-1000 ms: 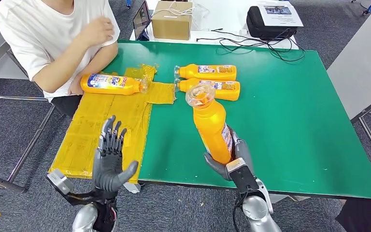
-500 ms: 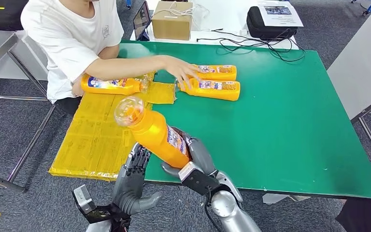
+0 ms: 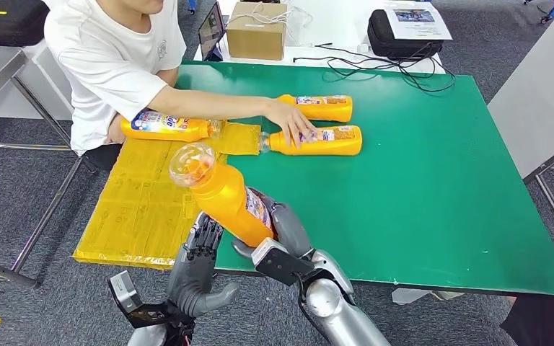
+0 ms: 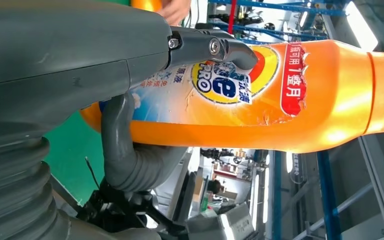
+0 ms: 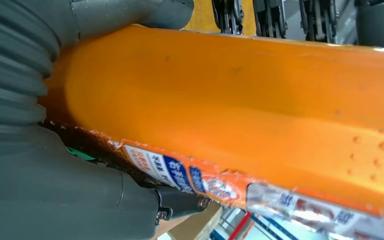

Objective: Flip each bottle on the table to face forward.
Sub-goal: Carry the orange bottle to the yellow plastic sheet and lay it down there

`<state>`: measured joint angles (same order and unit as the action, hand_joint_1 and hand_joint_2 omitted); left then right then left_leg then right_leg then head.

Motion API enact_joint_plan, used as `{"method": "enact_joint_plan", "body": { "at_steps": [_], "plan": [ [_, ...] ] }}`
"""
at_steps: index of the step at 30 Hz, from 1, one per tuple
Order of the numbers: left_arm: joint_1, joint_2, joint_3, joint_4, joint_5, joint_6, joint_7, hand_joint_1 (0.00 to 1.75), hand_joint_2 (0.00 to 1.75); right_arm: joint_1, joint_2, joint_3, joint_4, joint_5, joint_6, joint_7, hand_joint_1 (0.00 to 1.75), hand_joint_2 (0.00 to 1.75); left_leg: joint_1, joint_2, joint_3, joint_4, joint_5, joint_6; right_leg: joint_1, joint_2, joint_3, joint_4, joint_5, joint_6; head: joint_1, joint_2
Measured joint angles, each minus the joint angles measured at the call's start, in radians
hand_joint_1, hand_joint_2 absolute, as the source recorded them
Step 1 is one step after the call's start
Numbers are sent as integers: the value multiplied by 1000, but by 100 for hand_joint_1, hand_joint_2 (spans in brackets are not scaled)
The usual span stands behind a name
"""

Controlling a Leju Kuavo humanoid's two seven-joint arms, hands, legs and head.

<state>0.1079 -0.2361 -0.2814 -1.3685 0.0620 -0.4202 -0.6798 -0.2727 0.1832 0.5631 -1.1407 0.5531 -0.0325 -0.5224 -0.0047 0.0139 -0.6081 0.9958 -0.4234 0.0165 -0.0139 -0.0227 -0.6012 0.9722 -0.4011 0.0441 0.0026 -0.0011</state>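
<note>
My right hand (image 3: pixel 283 232) grips an orange bottle (image 3: pixel 227 200) by its base and holds it tilted above the table's front edge, clear cap (image 3: pixel 190 163) up and to the left. The bottle's label (image 4: pixel 230 82) faces the left wrist camera; its plain orange side (image 5: pixel 240 110) faces the right wrist camera. My left hand (image 3: pixel 195 264) is open just below it, fingers (image 5: pixel 270 15) up against its side. A person's hand (image 3: pixel 293 127) rests on a lying bottle (image 3: pixel 328 140). Two more bottles lie flat, one behind it (image 3: pixel 319 108) and one far left (image 3: pixel 162 126).
The green table (image 3: pixel 440 187) has a yellow sheet (image 3: pixel 144 202) over its left part. The person sits at the far left, arm stretched across the table. A cardboard box (image 3: pixel 256 29), a black case (image 3: pixel 404 32) and cables (image 3: pixel 397 68) lie beyond the far edge.
My right hand has carried the bottle left to meet my left hand, which moved right to just below it. The person reached over and shifted the nearer lying bottle.
</note>
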Motion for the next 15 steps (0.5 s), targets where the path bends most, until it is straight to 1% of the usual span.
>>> {"method": "enact_joint_plan", "body": {
  "at_steps": [8,11,15],
  "plan": [
    [-1,0,31,38,73,-7,28,0,175,-50,10,52,100,20,-16,-12,175,175,0,0,0,0,0,0,0,0,0,0,0,0,0,0],
    [-6,-5,56,51,112,11,61,0,175,-52,15,87,128,32,-16,-15,175,175,0,0,-1,0,0,0,0,0,-1,0,0,0,0,0],
    [-5,-22,92,59,178,59,121,0,175,-54,25,128,168,39,-28,-13,175,175,0,0,-1,0,0,0,0,0,-2,0,0,0,0,0]
  ]
}}
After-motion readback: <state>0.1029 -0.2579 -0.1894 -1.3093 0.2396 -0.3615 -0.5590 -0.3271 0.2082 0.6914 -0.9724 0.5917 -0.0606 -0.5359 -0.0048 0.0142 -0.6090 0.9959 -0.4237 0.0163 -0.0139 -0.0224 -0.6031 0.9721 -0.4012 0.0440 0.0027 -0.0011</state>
